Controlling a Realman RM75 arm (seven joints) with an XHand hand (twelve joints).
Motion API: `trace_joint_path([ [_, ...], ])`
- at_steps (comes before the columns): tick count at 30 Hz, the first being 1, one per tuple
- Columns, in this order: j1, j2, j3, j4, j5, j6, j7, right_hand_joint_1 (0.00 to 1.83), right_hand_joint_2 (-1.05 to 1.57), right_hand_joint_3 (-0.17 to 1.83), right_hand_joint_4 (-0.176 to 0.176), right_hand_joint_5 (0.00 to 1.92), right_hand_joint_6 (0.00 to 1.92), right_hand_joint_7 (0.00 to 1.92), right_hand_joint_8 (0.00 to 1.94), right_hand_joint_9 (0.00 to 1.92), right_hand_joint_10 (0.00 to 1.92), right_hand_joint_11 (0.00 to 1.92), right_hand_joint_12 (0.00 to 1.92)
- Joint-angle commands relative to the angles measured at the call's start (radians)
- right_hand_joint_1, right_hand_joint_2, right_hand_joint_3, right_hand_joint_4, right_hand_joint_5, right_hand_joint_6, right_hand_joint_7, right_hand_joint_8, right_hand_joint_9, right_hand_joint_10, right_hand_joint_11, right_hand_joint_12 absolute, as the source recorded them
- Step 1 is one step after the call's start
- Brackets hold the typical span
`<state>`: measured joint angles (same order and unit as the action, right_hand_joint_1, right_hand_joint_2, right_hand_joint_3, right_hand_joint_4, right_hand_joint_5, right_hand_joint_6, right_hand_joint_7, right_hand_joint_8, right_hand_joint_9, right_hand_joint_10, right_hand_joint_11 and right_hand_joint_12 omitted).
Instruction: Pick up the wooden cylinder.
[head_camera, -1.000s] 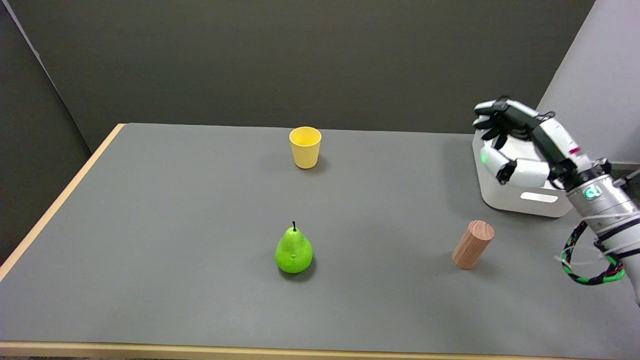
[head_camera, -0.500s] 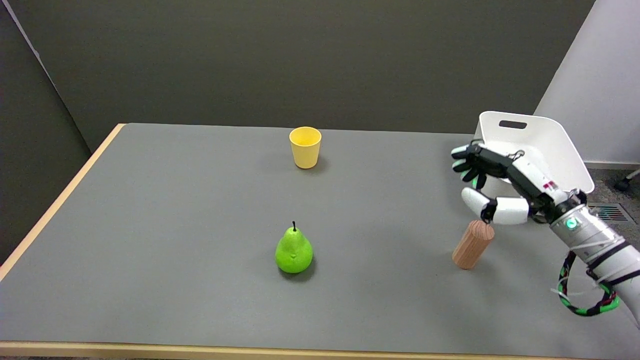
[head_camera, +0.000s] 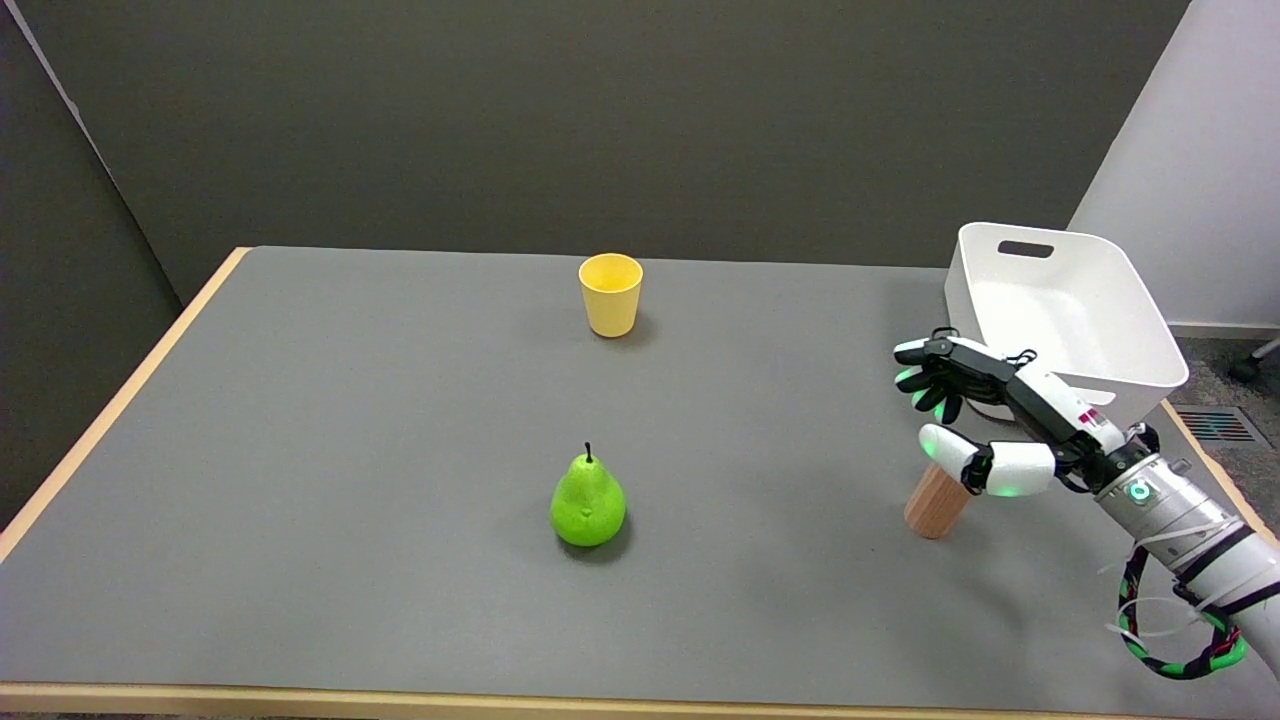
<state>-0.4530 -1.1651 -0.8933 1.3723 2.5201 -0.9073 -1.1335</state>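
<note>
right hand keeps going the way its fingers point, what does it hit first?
Likely nothing: the right hand points left across bare table. The wooden cylinder sits under its thumb, off that line; depth unclear from one view.

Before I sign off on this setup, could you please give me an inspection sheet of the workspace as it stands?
Surface: grey table with a light wooden edge; no spills seen.
Job's things: wooden cylinder stands on the table at the right, its top hidden behind the right hand.
Clutter: green pear upright near the middle; yellow cup upright farther back; white bin at the right edge, nothing seen inside.
Hands: right hand over the cylinder's top, fingers apart, holding nothing; contact cannot be told.
Cables: green-and-black cable loops below the right forearm, off the table's things.
Surroundings: dark wall behind, lighter wall at the right; no person seen.
</note>
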Motion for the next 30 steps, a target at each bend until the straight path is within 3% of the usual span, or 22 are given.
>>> trace_joint_path([
  [1,0.061,0.053,-0.048,-0.101,0.013,-0.044,0.002,0.80,0.65,0.94,-0.010,0.33,0.61,0.54,0.65,0.50,1.16,0.50,1.74],
  [12,0.109,0.086,-0.103,-0.213,0.022,-0.047,0.007,0.79,0.65,0.94,-0.007,0.34,0.62,0.54,0.65,0.51,1.15,0.50,1.74],
  [30,0.033,0.036,-0.078,-0.284,0.056,-0.134,0.006,0.76,0.66,0.93,-0.024,0.32,0.57,0.51,0.62,0.47,1.12,0.47,1.74],
])
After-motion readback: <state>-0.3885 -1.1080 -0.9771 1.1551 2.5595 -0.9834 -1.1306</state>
